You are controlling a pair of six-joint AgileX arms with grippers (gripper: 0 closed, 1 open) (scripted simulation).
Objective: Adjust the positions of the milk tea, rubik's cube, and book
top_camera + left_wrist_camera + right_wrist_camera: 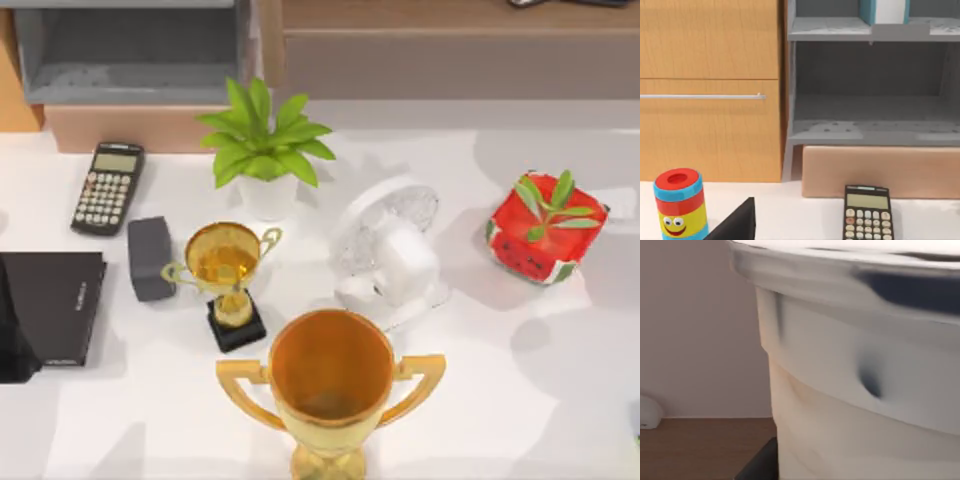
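Right now the milk tea cup [860, 370] sits hard against the right wrist cam, prob. being carried; claw state can't tell. Book [885, 11] stands upright on the shelf [830, 27], upper right of left wrist view, spine inward.

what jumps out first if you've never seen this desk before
The big gold trophy at the table's front edge dominates the top view, with a smaller trophy behind it to the left. Next come the white fan at centre and the watermelon-patterned pot on the right. The right wrist view sits close against a pale cup.
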